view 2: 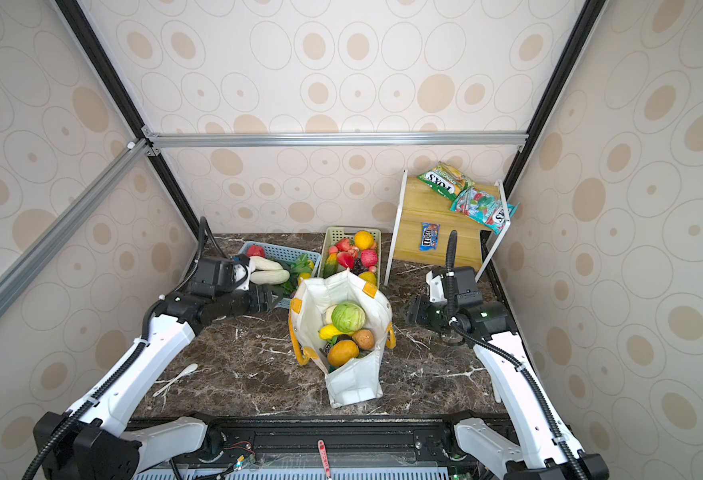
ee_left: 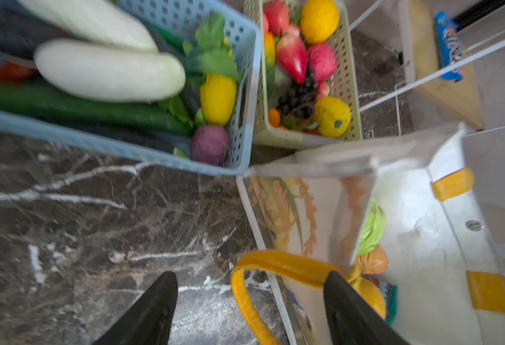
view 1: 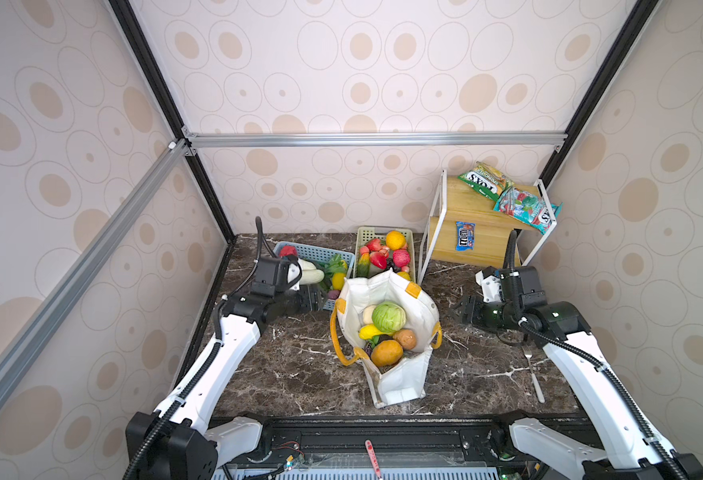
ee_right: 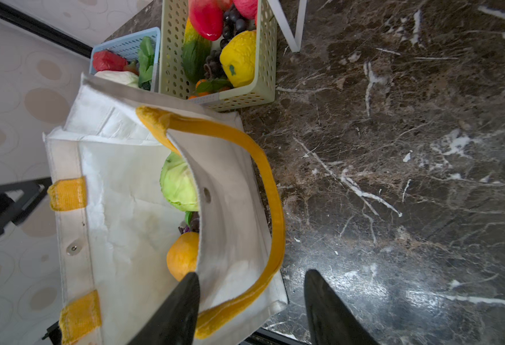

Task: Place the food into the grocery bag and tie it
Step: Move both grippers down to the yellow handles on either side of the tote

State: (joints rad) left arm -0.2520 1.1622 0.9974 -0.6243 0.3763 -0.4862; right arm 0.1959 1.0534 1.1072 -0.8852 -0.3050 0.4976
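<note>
Fingers of the left gripper are standing apart, gripping nothing, beside the grocery bag's yellow-orange handle. Those of the right gripper are likewise standing apart and empty, near the opposite handle. Both arms are reaching inward, flanking the bag. It is standing open mid-table, holding a green cabbage and other produce. Dark marble tabletop is carrying a blue basket, a green basket and a wooden rack. Circle-patterned walls are enclosing the cell.

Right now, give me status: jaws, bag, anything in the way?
Both jaws open, empty, flanking the grocery bag. Bag upright, food in, handles hanging untied. Blue basket, green basket close behind.
</note>
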